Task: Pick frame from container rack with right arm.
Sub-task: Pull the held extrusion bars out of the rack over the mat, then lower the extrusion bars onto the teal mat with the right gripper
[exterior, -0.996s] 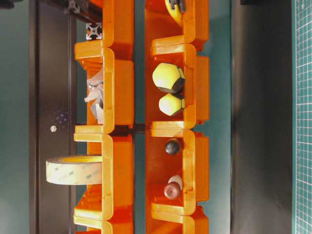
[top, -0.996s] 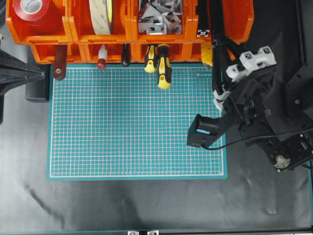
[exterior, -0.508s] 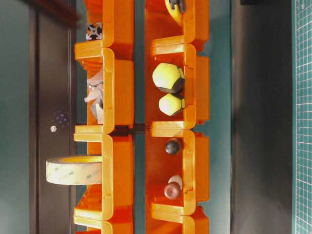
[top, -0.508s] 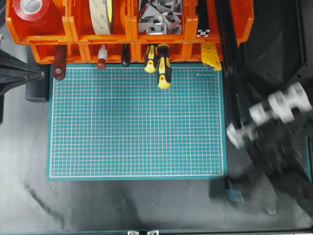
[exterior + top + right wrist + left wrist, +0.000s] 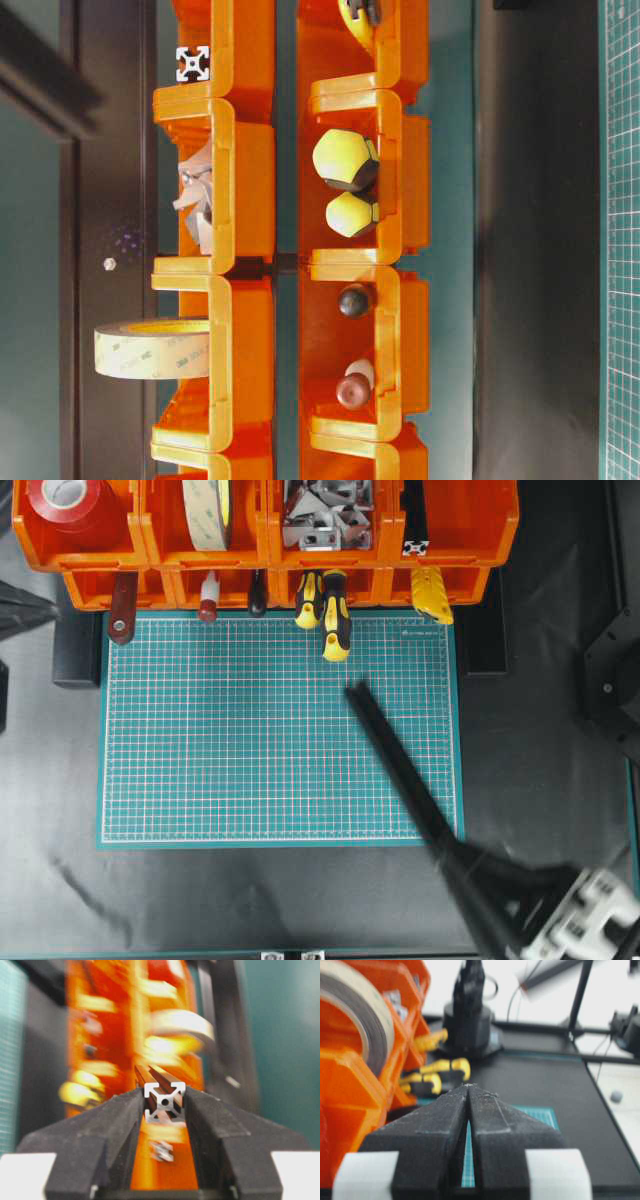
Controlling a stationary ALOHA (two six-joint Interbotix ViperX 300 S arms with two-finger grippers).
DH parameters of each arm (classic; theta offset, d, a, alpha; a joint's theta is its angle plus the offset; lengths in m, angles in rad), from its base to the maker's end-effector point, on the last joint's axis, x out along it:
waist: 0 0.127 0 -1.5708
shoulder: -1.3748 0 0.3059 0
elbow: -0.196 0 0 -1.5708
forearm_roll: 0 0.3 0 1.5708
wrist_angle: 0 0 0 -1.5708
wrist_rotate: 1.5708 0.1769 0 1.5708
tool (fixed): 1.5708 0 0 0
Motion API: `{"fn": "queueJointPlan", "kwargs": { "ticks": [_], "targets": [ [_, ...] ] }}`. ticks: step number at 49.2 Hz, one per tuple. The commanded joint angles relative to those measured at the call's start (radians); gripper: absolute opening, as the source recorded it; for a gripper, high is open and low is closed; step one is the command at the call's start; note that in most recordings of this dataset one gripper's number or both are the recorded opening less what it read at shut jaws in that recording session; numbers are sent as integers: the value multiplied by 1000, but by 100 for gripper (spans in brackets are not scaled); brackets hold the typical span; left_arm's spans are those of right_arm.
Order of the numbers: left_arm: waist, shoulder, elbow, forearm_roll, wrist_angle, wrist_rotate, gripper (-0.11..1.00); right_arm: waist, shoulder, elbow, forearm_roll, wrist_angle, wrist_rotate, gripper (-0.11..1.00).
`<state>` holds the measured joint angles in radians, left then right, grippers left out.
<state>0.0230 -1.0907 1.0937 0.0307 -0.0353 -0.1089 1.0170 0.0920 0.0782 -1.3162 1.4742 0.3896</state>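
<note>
because the right gripper (image 5: 165,1102) pinches the frame (image 5: 164,1101) only near its silvery cut end, the long bar juts far out over the green mat (image 5: 200,730), clear of the container rack (image 5: 450,530). a hard sweep could twist it in the fingers or throw it loose, and its free tip could strike the screwdrivers (image 5: 335,620). another bar remains in the rack. the left gripper (image 5: 468,1091) sits closed, holding nothing.
</note>
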Motion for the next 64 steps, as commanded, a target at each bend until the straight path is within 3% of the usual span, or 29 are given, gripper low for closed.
{"fn": "queueJointPlan", "kwargs": {
  "ticks": [1,8,21,31,38,47,64],
  "targets": [
    [5,-15,-38,2,6,-3,1,15,-5,-11,80,-74,-2,26],
    [5,-11,-43,2,3,-3,1,14,2,69,156,-181,2,26],
    [5,-5,-43,3,2,-3,1,-120,-64,284,158,-410,6,26],
    [5,-9,-44,3,5,-2,1,-272,-58,394,147,-683,0,26],
    [5,-9,-44,3,6,-2,1,-377,-18,414,115,-805,-5,26],
    [5,2,-40,2,8,0,1,-479,29,373,61,-874,-6,26],
    [6,11,-40,3,2,2,1,-518,81,342,74,-920,-8,26]
  ]
}}
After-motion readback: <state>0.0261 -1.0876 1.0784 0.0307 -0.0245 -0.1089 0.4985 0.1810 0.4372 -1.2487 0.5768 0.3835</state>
